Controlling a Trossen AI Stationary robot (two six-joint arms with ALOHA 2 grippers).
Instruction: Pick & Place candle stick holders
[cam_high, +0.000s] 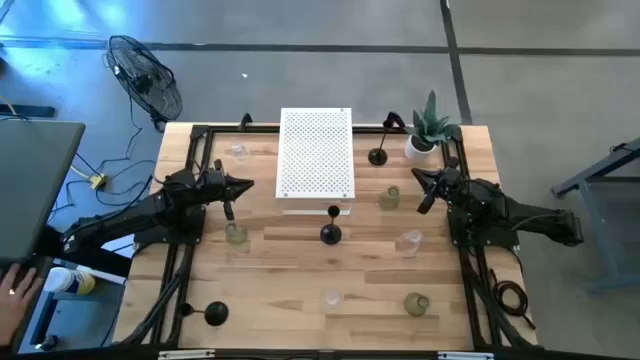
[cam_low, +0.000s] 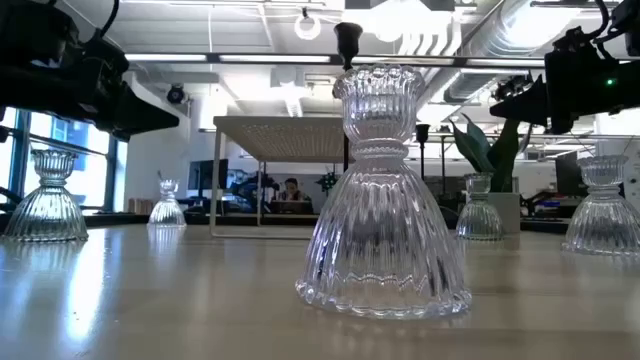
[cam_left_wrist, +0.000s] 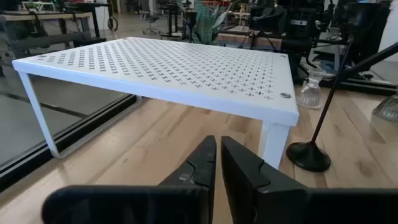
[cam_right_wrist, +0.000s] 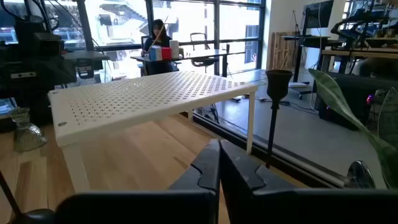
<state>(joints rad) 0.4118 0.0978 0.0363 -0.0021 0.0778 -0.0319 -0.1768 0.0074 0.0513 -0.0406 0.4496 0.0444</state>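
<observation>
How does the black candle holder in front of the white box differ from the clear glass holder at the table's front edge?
The black candle holder is dark and opaque, while the clear glass holder is see-through. The black one has a thin stem on a round base; the glass one is ribbed and flares into a wide skirt. Both stand upright on the table, untouched.

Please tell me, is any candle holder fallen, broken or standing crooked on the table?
Nothing stands out. The black candle holder in front of the white perforated stand is upright, and so is the clear glass holder nearest the low camera. The other holders visible also stand upright, with no visible damage.
</observation>
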